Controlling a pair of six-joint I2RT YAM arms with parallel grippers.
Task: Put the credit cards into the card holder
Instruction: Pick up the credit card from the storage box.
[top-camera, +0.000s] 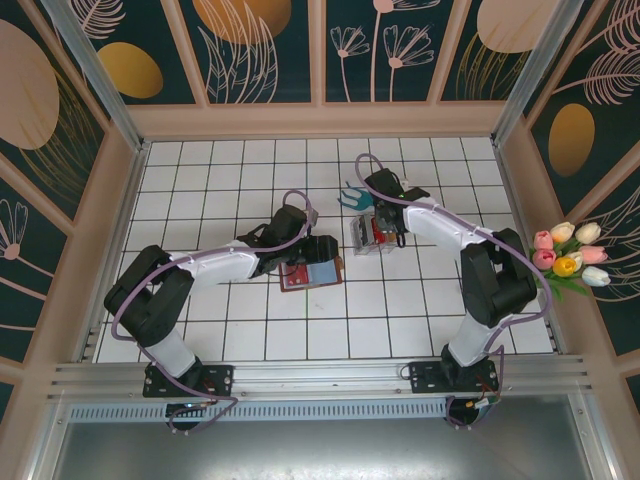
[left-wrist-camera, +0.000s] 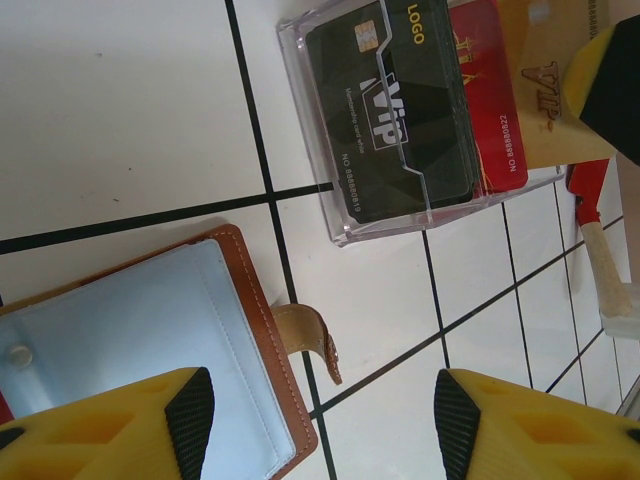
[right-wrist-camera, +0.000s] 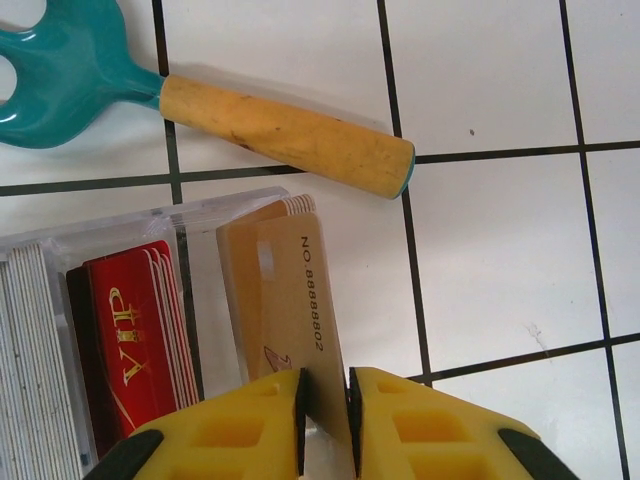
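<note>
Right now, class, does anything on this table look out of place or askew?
A teal garden fork lies beside the clear box, an odd tool among cards. One tan card sticks out of it, tilted, between the right end effector's still-open fingers.

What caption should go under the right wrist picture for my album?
Right gripper about to pinch a tan card at the clear box, garden fork lying behind.

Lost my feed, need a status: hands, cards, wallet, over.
Right hand about to pinch tan card at the clear box. Left hand open over the open wallet. Garden fork beside box, not blocking.
</note>
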